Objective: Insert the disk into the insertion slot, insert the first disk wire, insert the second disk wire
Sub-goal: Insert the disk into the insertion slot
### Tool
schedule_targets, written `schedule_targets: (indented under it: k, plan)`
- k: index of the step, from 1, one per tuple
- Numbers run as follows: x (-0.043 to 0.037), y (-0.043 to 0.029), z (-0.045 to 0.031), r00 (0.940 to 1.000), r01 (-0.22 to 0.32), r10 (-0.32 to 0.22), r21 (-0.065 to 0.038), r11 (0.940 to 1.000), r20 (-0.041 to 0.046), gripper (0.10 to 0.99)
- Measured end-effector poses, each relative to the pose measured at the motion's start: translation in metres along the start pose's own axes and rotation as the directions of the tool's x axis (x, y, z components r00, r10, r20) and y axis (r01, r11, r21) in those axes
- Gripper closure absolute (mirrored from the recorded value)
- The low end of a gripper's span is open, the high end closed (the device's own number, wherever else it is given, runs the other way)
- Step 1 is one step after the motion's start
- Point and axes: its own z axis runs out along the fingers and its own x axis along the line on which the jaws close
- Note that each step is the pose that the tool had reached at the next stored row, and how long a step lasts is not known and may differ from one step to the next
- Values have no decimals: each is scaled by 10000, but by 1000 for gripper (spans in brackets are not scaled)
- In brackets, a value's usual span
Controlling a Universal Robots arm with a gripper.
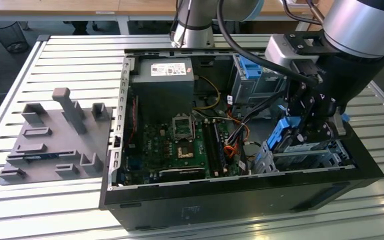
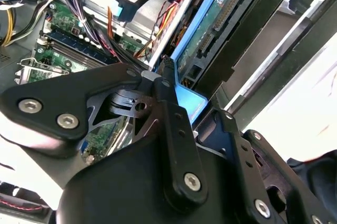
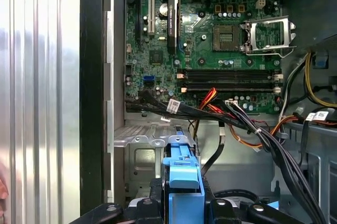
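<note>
A slatted metal table (image 1: 65, 50) is carrying an open black computer case (image 1: 245, 200); a grey robot arm (image 1: 359, 25) is reaching into the case at the exterior view's right; a green motherboard (image 1: 178, 145) is lying flat inside; the silver insertion slot (image 1: 309, 156) is sitting in the near corner; the blue-framed disk (image 1: 284, 131) is standing upright at its top; the black pincer (image 3: 184, 203) is part open around the disk; bundled wires (image 3: 247, 129) are trailing beside it.
</note>
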Motion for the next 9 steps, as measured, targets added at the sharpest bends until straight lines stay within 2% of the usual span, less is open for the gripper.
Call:
schedule_targets:
  k: [9]
  plan:
    - [0,0,79,10000,0,0,0,10000,0,722]
